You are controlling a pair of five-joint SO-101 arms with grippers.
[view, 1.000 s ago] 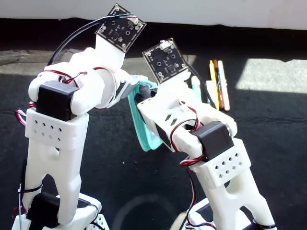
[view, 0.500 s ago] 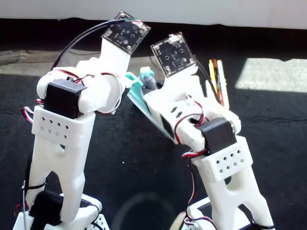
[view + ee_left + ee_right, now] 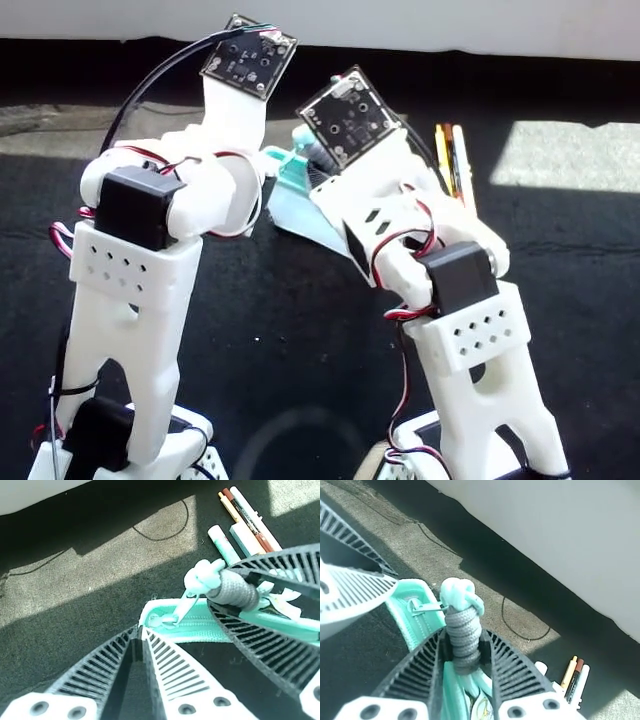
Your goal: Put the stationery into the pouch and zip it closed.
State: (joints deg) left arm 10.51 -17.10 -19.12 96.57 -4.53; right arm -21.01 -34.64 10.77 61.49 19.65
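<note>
My left gripper (image 3: 142,633) is pressed together on one end of the mint-green pouch (image 3: 197,629), the fingertips pinching the rim right beside the zipper slider (image 3: 165,622). My right gripper (image 3: 464,639) sits a little way along the same top edge, clamped tight on the grey cord (image 3: 463,630) tied to the slider's pull. The cord stands up between my fingers, with a pale mint knot (image 3: 462,594) showing just above them. From that knot the thin pull tab (image 3: 183,609) slants back down to the slider, so both my grippers meet close together over that end of the pouch. The pouch is held between my two arms, tilted, over the dark mat (image 3: 75,585); I cannot tell whether its lower edge touches the mat, nor how much of the zip is closed. Beyond the pouch, on the side away from my arms and clear of it, the stationery lies on the mat: three pens (image 3: 250,514) side by side, a white capped tube (image 3: 223,544) and a pale block (image 3: 245,539) just beside them.
</note>
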